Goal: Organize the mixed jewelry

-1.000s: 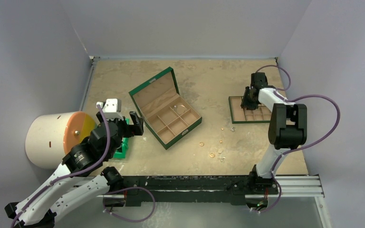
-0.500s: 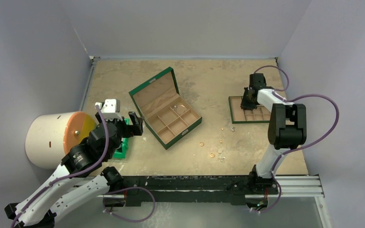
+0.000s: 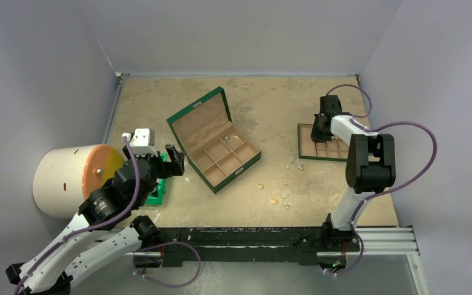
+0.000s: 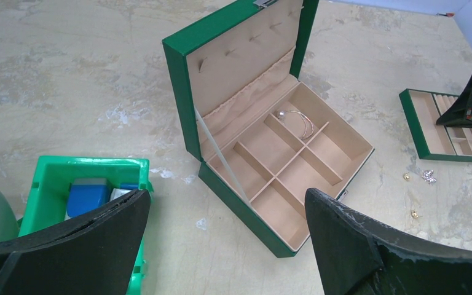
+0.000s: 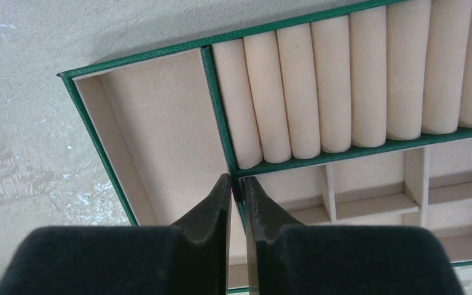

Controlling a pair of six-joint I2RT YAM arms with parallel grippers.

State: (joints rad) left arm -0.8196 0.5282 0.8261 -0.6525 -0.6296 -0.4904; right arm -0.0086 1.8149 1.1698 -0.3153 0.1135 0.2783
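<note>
The right pincer (image 5: 235, 183), far to the right of the open green box (image 3: 214, 138), has its two dark fingers drawn together to a slit, clamped on the green divider (image 5: 217, 104) of a shallow green tray (image 5: 136, 60). The tray lies flat on the mottled table (image 3: 264, 104). A row of tan cushion rolls (image 5: 338, 80) fills the section just beyond the fingertips.

The left pincer (image 4: 226, 195) hangs to the left of the box with its fingers spread wide apart, holding nothing. It hovers over a small green bin (image 4: 92, 161) that stands just beside the box's left corner and holds a blue item (image 4: 88, 187).

The box stands with its lid up, and a thin rose-gold hoop (image 4: 301, 120) lies in one of its far compartments. The loose jewelry (image 3: 274, 200), gold-coloured rings and small silver bits, is scattered on the table to the right of the box, between it and the tray and toward the near edge. Farther left of the box lies a white drum (image 3: 61, 178) with an orange face.
</note>
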